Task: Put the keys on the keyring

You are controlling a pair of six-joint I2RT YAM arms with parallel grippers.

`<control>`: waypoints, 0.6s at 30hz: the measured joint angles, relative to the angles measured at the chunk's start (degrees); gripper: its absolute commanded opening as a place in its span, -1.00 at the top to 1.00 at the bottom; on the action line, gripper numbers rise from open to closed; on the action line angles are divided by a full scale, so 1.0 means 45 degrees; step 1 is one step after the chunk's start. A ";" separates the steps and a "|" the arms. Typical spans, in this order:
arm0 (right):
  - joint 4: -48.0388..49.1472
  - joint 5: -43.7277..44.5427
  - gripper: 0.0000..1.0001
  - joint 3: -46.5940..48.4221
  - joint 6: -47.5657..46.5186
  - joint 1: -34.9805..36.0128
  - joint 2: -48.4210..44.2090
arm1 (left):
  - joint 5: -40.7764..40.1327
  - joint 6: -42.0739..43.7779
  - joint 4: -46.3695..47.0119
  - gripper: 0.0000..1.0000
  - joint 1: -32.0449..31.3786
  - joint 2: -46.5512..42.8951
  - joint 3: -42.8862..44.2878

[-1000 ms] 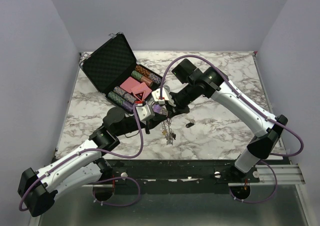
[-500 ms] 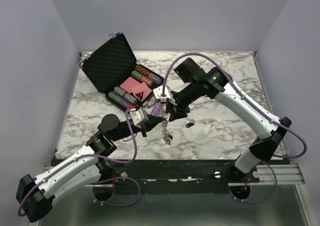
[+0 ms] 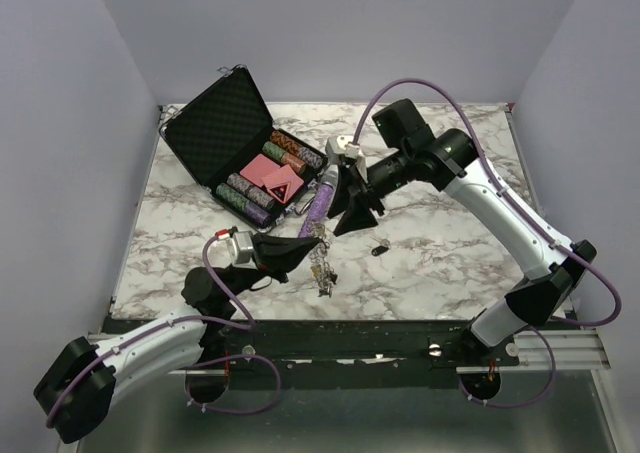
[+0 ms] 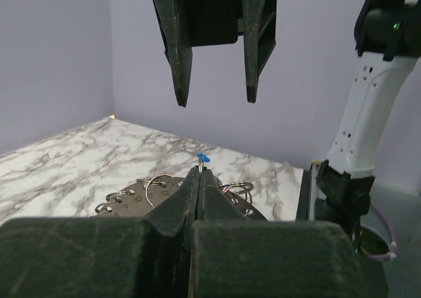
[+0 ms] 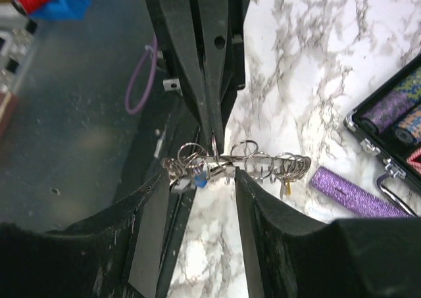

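Observation:
The keyring hangs from my left gripper, which is shut on its edge above the near middle of the table. In the left wrist view the shut fingertips pinch it just below a blue-capped key, with small rings fanned out behind. My right gripper stands open up and to the right, apart from the ring. Its wrist view shows the keyring edge-on just beyond its open fingers, holding nothing. One loose black-headed key lies on the marble.
An open black case with chips and cards sits at the back left. A purple glittery tube lies beside it, seen as well in the right wrist view. The table's near edge is just below the hanging keys.
My right gripper has opened, let go, and drawn back up and to the right. The left gripper has pulled back toward the near left, still holding the keyring.

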 measured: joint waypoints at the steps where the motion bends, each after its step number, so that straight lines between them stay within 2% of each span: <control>1: 0.0291 -0.0359 -0.04 0.0000 0.0408 -0.0160 0.0000 | -0.0044 -0.0209 0.0364 1.00 0.0010 0.0151 0.0000; 5: 0.1525 -0.1452 -0.01 -0.0257 0.1875 -0.0661 -0.0024 | -0.0165 -0.1185 0.1530 1.00 0.0039 0.0646 0.0024; 13: 0.3555 -0.2263 0.04 -0.1506 0.4303 -0.0777 -0.0151 | -0.0117 -0.1812 0.2259 1.00 0.0068 0.0704 0.1010; 16: 0.3934 -0.2341 0.10 -0.1579 0.4585 -0.0777 -0.0243 | -0.0073 -0.1885 0.2458 1.00 0.0068 0.0826 0.1054; 18: 0.4065 -0.2463 0.23 -0.1647 0.4721 -0.0777 -0.0311 | -0.0019 -0.1923 0.2458 1.00 0.0068 0.0957 0.1054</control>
